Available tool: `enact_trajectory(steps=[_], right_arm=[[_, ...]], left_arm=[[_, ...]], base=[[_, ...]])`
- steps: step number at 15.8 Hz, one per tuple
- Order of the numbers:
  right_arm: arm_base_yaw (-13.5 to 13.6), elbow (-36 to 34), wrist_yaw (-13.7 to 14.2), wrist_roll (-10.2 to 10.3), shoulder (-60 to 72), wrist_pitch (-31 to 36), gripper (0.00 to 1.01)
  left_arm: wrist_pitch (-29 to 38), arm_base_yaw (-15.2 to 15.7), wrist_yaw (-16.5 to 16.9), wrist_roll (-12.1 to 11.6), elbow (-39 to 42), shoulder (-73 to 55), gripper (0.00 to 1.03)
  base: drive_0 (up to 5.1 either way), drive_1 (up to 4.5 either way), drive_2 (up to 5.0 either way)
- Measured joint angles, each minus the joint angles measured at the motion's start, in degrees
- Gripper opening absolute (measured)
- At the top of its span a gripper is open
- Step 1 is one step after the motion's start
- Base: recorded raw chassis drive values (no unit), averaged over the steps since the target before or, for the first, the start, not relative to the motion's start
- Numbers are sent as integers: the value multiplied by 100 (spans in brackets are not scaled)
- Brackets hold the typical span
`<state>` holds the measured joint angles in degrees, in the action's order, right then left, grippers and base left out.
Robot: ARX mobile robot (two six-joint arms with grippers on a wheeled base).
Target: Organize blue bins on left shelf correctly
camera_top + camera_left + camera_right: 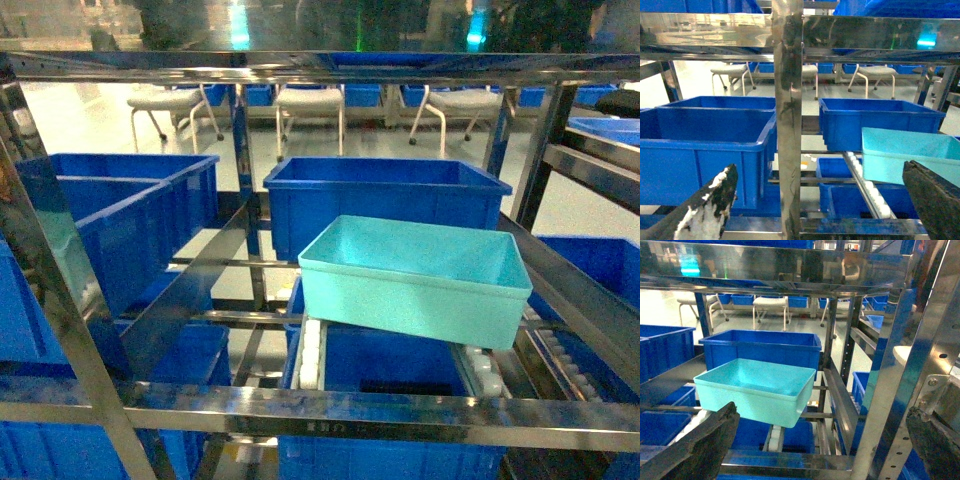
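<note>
One pale turquoise blue bin (415, 280) rests askew on the white roller tracks (310, 355) of the stainless-steel shelf (330, 412), in front of a dark blue crate (385, 195). It looks empty. The bin also shows at the right of the left wrist view (910, 160) and left of centre in the right wrist view (757, 390). My left gripper (822, 205) is open, in front of the shelf with a steel post (788, 125) ahead of it. The right gripper (815, 447) is open too, short of the front rail, with the bin ahead and to its left. Neither gripper appears in the head view.
Dark blue crates fill the left bay (120, 220) and the level below (390, 370). More stand at the right (600, 265). A slanted steel rail (580, 290) runs beside the bin's right end. White chairs (310, 105) stand on the floor behind the rack.
</note>
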<state>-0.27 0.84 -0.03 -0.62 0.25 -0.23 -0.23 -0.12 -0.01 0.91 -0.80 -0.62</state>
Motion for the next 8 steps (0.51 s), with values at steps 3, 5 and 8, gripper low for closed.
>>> enact_trajectory(steps=[3, 5, 8], right_arm=[[0, 0, 0, 0, 0, 0, 98], [0, 0, 0, 0, 0, 0, 98], [0, 0, 0, 0, 0, 0, 98]], left_arm=[[0, 0, 0, -4, 0, 0, 98], [0, 0, 0, -4, 0, 0, 98], [0, 0, 0, -4, 0, 0, 98]], base=[[0, 0, 0], [0, 0, 0], [0, 0, 0]])
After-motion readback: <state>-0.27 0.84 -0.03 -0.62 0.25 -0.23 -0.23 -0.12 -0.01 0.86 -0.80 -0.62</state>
